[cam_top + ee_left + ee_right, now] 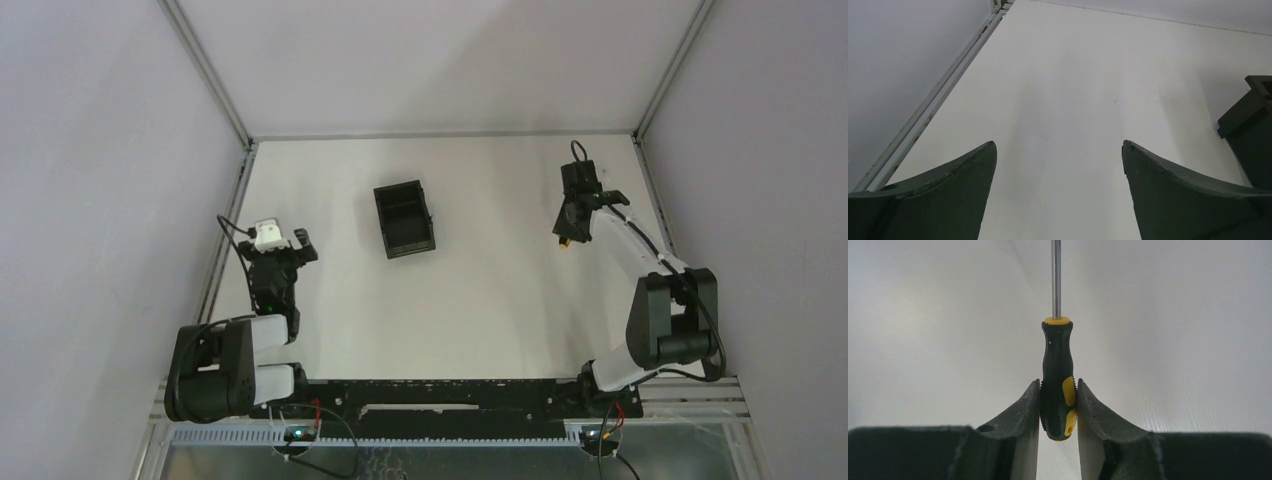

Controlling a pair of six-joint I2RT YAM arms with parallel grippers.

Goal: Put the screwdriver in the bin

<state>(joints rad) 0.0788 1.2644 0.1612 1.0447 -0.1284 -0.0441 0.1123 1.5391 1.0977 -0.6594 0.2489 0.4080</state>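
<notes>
My right tool (1058, 384) is narrow and clamped on the screwdriver (1056, 340). The fingers (1023, 410) pinch both sides of the fat ribbed butt of the handle (1055, 370). Handle is black with yellow inserts and a yellow collar at its far end. The thin metal shaft (1056, 275) runs straight away from the wrist camera and out the top edge, so the tip is not seen.

In the top view that tool sits far right over the tabletop (500, 290), near the right rail (655, 200), with the arm stretched out. Only a yellow-orange bit of the screwdriver pokes out on the tool's near side. Can't tell whether the screwdriver touches the tabletop or hangs above it.

The bin (382, 222) is black, rectangular, upright and open on top. It stands centre-left on the tabletop, toward the back, well apart from the right tool. The screwdriver is not in it yet.

My left tool (1059, 145) is wide, with only bare tabletop between the fingertips. It is by the left rail, left of the bin. A corner of the bin shows at the right edge of the left wrist view.
</notes>
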